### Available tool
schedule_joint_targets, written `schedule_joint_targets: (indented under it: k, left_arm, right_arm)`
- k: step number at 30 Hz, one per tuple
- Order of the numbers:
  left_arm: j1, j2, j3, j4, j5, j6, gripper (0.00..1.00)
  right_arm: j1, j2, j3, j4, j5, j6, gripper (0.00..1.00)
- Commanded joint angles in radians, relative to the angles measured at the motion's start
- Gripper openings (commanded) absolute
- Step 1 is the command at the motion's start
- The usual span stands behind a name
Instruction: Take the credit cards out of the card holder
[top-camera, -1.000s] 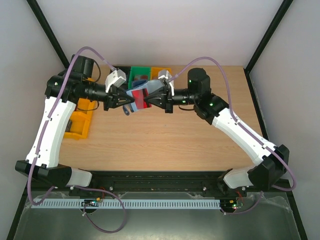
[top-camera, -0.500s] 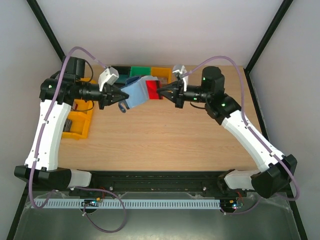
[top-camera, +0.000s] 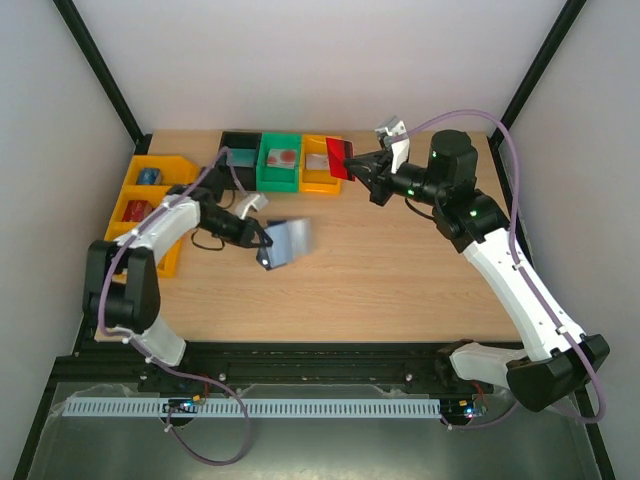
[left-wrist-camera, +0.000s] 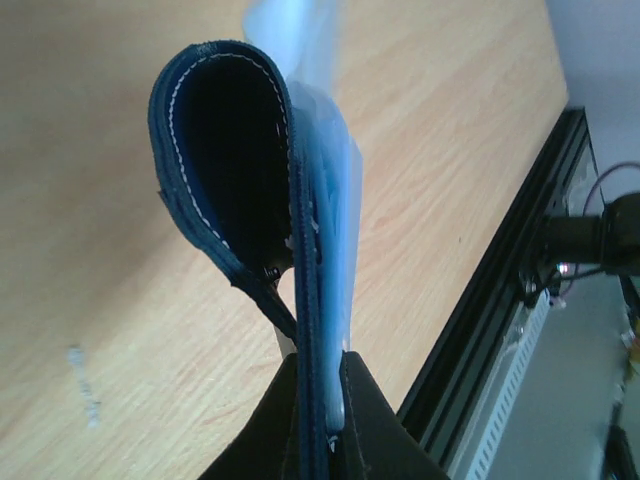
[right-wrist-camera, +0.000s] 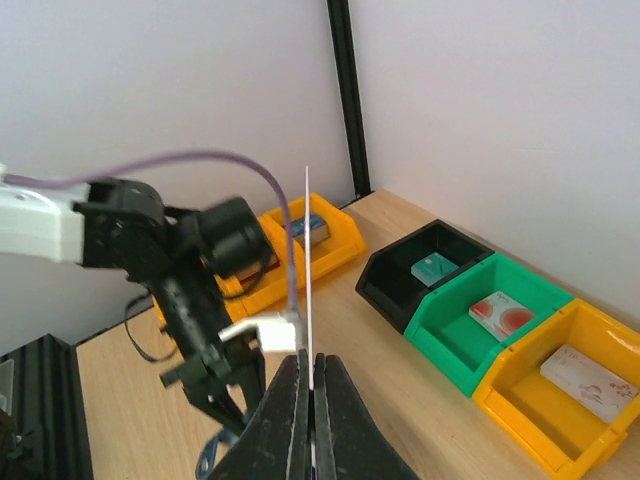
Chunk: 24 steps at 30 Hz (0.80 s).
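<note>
1. Left gripper (top-camera: 262, 243), near-left over the tabletop (top-camera: 400, 290). Its fingers (left-wrist-camera: 365, 425) are pressed together on the lower edge of the card holder (top-camera: 285, 243). The holder is half folded. The wrist view shows it edge-on: a dark navy outer skin with pale stitching, curled into a loop, with smooth light-blue pocket layers beside it. The upper end is blurred. Whether cards sit in the pockets, or the holder touches the wood, cannot be told.

2. Right gripper (top-camera: 362, 167), further back and to the right. The jaws are closed on one credit card (top-camera: 338, 160), a thin, flat, reddish rectangle. Its own camera shows only a fine pale line rising from between the fingers.

3. Far edge: three open plastic bins touching in a row, a black bin (right-wrist-camera: 390, 290), a green bin (right-wrist-camera: 445, 350) and a yellow bin (right-wrist-camera: 515, 415). Each contains a small flat item. The held card is just beside the yellow bin's right end.

4. Far left: three yellow bins, partly covered by the left arm. The small blue and red contents are hard to make out.
</note>
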Motion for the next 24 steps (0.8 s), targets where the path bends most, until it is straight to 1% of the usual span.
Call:
schedule_joint_targets:
  k: [1,4,8,9,10,12,13,14,15,17,20,22,24]
  left_arm:
    - [-0.079,0.072,-0.015,0.047,0.043,-0.019,0.02]
    - [-0.091,0.148,-0.012,0.061,0.058,-0.038,0.02]
    - [-0.081,0.230,-0.036,0.131,-0.070,-0.114,0.03]
    - [-0.077,0.241,-0.040,0.145,-0.107,-0.127,0.09]
    - [-0.075,0.249,-0.035,0.146,-0.143,-0.128,0.24]
    - [-0.075,0.250,0.004,0.123,-0.232,-0.108,0.60]
    - [-0.075,0.242,0.033,0.106,-0.274,-0.096,0.76]
    - [-0.074,0.229,0.072,0.085,-0.312,-0.076,0.85]
    - [-0.073,0.208,0.106,0.066,-0.339,-0.055,0.90]
    - [-0.063,0.150,0.175,0.034,-0.374,-0.017,0.96]
    - [-0.045,0.042,0.284,-0.022,-0.363,0.048,0.99]
    - [-0.044,-0.031,0.385,-0.079,-0.302,0.117,0.99]
    - [-0.044,-0.100,0.486,-0.134,-0.138,0.200,0.99]
  right_arm:
    - [0.003,-0.022,0.006,-0.013,-0.015,-0.013,0.02]
    - [0.003,-0.018,0.010,-0.018,-0.037,-0.012,0.02]
    - [0.003,-0.019,0.017,-0.025,-0.048,-0.017,0.02]
    - [0.003,-0.021,0.021,-0.029,-0.049,-0.017,0.02]
    - [0.003,-0.024,0.022,-0.031,-0.050,-0.018,0.02]
    - [0.003,-0.034,0.021,-0.031,-0.052,-0.018,0.02]
    - [0.004,-0.039,0.021,-0.031,-0.053,-0.019,0.02]
    - [0.003,-0.043,0.022,-0.030,-0.057,-0.020,0.02]
    - [0.003,-0.045,0.023,-0.027,-0.067,-0.020,0.02]
    - [0.003,-0.044,0.034,-0.023,-0.099,-0.016,0.02]
    - [0.003,-0.039,0.045,-0.003,-0.181,-0.004,0.02]
    - [0.003,-0.045,0.039,0.039,-0.236,0.021,0.02]
    - [0.003,-0.053,0.025,0.107,-0.286,0.066,0.02]
